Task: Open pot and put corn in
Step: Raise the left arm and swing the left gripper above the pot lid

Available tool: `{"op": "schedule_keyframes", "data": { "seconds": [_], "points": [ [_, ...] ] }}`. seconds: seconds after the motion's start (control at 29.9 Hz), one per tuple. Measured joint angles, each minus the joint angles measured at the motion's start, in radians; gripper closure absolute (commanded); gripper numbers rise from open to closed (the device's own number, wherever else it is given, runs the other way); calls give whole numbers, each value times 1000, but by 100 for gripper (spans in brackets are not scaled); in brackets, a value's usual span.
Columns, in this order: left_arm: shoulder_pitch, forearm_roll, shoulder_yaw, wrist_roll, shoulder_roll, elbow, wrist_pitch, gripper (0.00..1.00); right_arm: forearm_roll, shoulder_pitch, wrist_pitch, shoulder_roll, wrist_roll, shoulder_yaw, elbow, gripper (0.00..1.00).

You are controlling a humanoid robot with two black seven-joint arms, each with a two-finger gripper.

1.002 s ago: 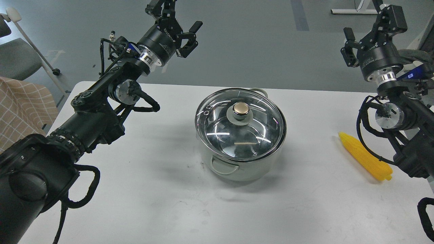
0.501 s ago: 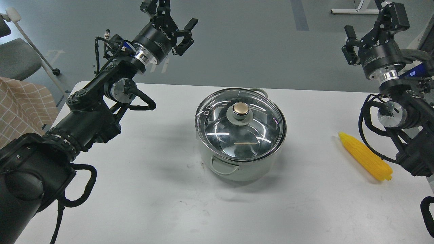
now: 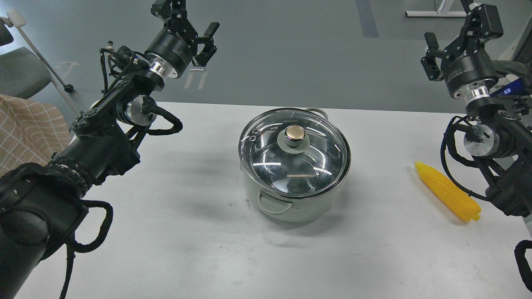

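The pale green-white pot (image 3: 291, 207) stands in the middle of the white table (image 3: 187, 249), closed by a glass lid (image 3: 270, 160) with a gold knob (image 3: 295, 133). The yellow corn (image 3: 449, 192) lies on the table at the right, tapered end pointing away from me. My left gripper (image 3: 187, 18) is open and empty, raised high beyond the table's far left edge, well left of the pot. My right gripper (image 3: 457, 27) is open and empty, raised high at the far right, above and behind the corn.
A beige checked cloth (image 3: 25, 133) and a grey chair (image 3: 20, 70) are left of the table. A white stand base (image 3: 432, 13) sits on the grey floor at the back right. My right forearm (image 3: 507, 182) is close beside the corn.
My left gripper has swung left and away from the pot, staying open. My right gripper has shifted slightly. The pot, lid and corn have not moved.
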Motion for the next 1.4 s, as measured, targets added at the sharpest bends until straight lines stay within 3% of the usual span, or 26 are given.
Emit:
{"op": "schedule_keyframes", "data": {
  "seconds": [1.1, 1.24, 1.4],
  "points": [
    [-15, 27, 20, -3, 20, -65, 12, 2, 1, -3, -2, -8, 0, 0, 4, 1],
    [-37, 162, 20, -5, 79, -150, 10, 2, 1, -4, -2, -25, 0, 0, 4, 1],
    [-38, 348, 19, -20, 174, -367, 13, 2, 1, -8, -4, -34, 0, 1, 10, 1]
  ]
}}
